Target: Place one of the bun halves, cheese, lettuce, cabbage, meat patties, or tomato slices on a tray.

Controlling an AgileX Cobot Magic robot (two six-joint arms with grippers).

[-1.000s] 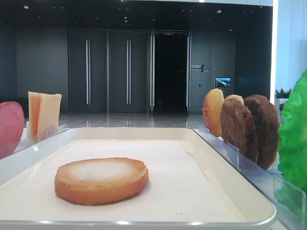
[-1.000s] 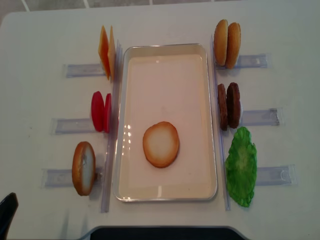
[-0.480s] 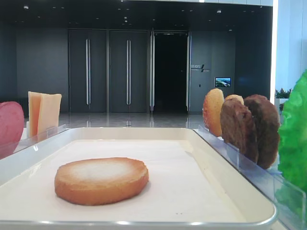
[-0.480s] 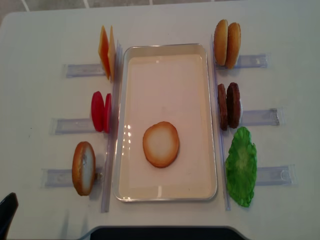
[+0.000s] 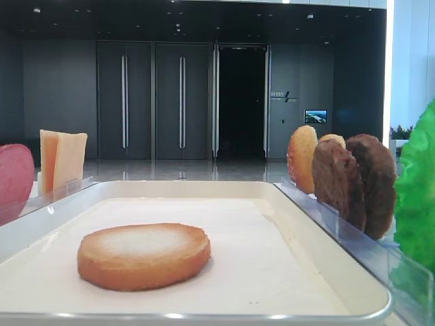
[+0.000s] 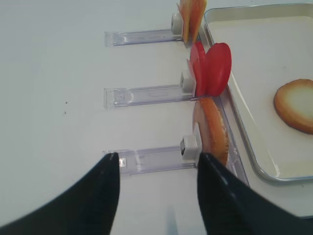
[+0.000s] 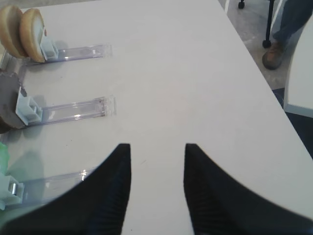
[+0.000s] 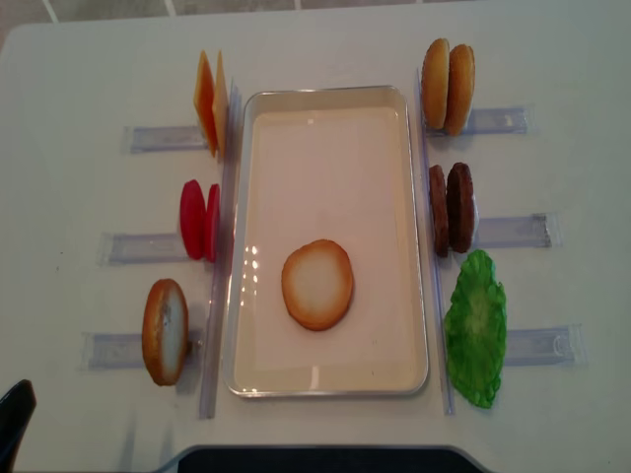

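Two pincers, each with a pair of black fingers — broad at the base, tapering to blunt rounded tips. Right pincer (image 7: 157, 147): matte fingers (image 7: 110, 196), inner faces ribbed with fine grooves. Left pincer (image 6: 156, 161): smooth, slightly glossy fingers (image 6: 98, 196) — no cables, screws or markings showing.

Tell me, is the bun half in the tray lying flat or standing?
Flat: the bun half lies on the tray, pale face up.

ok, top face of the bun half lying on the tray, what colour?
Pale whitish centre with a golden-brown rim: the bun half on the tray. Clearest in the overhead realsense view.
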